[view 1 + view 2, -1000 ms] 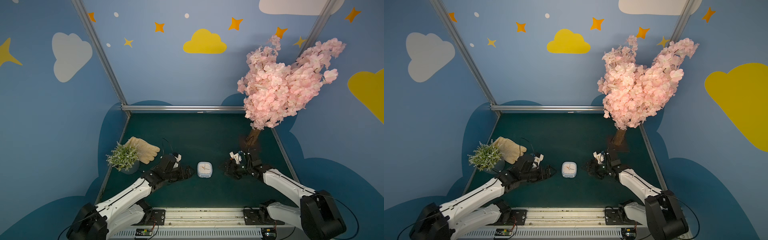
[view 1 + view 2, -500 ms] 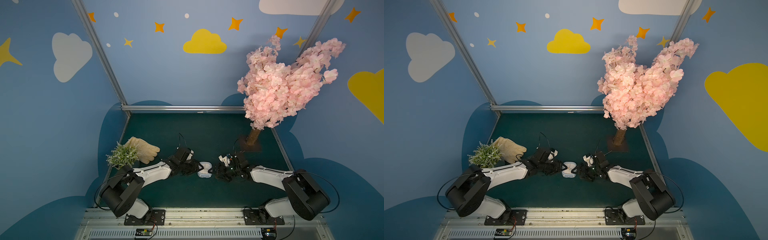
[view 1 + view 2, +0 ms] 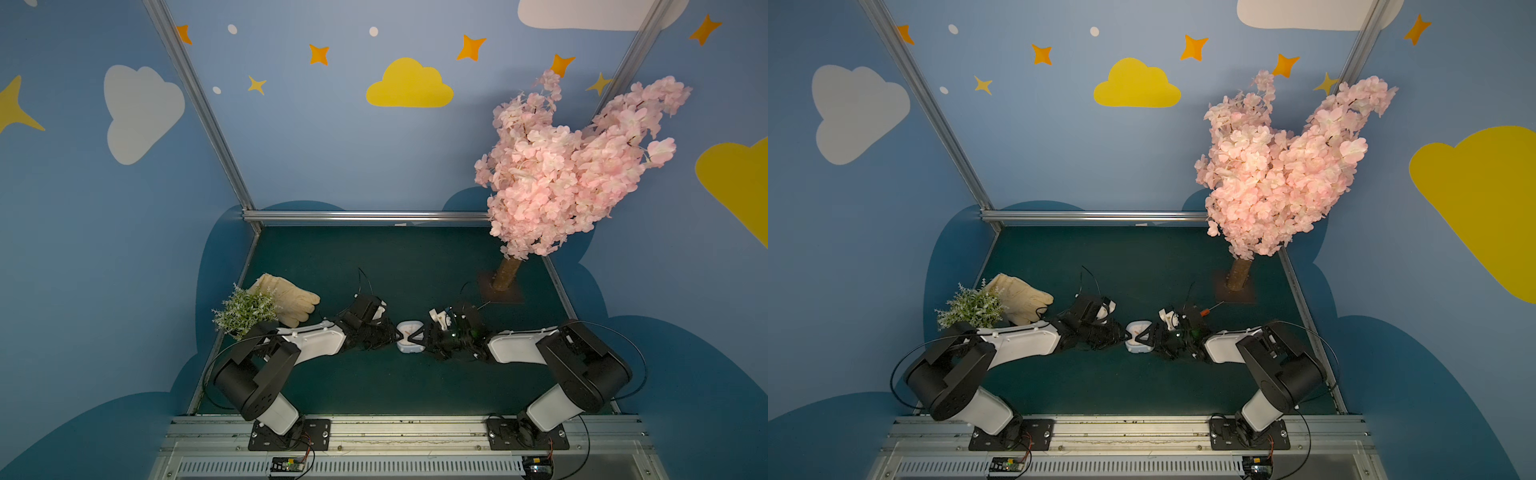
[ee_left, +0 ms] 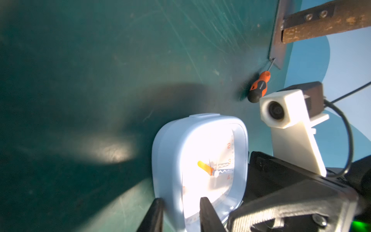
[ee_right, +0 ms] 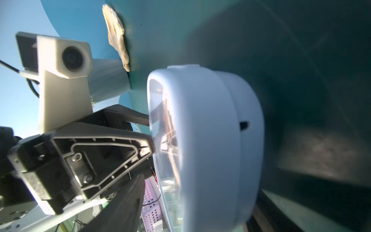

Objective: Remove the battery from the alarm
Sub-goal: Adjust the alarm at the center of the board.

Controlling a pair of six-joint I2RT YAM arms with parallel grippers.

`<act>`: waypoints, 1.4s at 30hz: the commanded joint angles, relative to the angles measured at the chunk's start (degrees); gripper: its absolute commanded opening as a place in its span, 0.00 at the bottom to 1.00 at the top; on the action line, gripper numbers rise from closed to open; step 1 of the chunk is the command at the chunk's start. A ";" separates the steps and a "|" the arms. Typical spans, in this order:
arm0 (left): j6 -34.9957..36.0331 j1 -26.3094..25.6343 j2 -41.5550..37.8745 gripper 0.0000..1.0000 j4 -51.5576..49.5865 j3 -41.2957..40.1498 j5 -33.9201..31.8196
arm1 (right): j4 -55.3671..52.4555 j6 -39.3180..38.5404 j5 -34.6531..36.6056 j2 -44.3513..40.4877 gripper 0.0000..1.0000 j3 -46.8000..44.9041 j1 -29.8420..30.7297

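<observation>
Midway between the green mat's side edges, left gripper pinches the pale-blue rounded-square alarm, right gripper wide around it; battery unseen, presumably unremoved.

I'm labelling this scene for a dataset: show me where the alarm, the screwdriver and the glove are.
alarm (image 4: 200, 154): left wrist view, on its white dial.
screwdriver (image 4: 259, 87): left wrist view, on its orange handle.
glove (image 3: 291, 300): in a top view, on its palm area.

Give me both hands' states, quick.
Left hand: closed on the alarm clock's rim.
Right hand: open, straddling the alarm clock, not clamped yet.
</observation>
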 commanded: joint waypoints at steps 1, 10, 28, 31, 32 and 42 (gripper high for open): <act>0.39 -0.01 1.58 0.29 2.61 -0.96 1.75 | 5.28 1.34 1.14 0.09 0.71 -0.02 0.60; -0.16 1.15 -1.38 0.29 1.34 -1.34 2.90 | -1.81 -2.35 3.41 -4.48 0.41 2.64 0.87; -11.59 9.05 -25.95 1.00 -34.51 10.97 -5.11 | -54.71 -44.18 55.52 -14.51 0.42 30.88 20.40; -15.23 9.40 -24.72 1.00 -36.95 14.48 -3.29 | -54.98 -49.99 66.51 -12.27 0.42 33.37 26.16; -16.46 9.44 -23.98 1.00 -38.04 15.63 -2.81 | -54.54 -51.93 69.68 -11.38 0.43 33.90 28.00; -23.39 9.99 -18.24 1.00 -37.86 18.96 3.56 | -49.76 -63.57 91.35 -2.59 0.43 36.64 38.79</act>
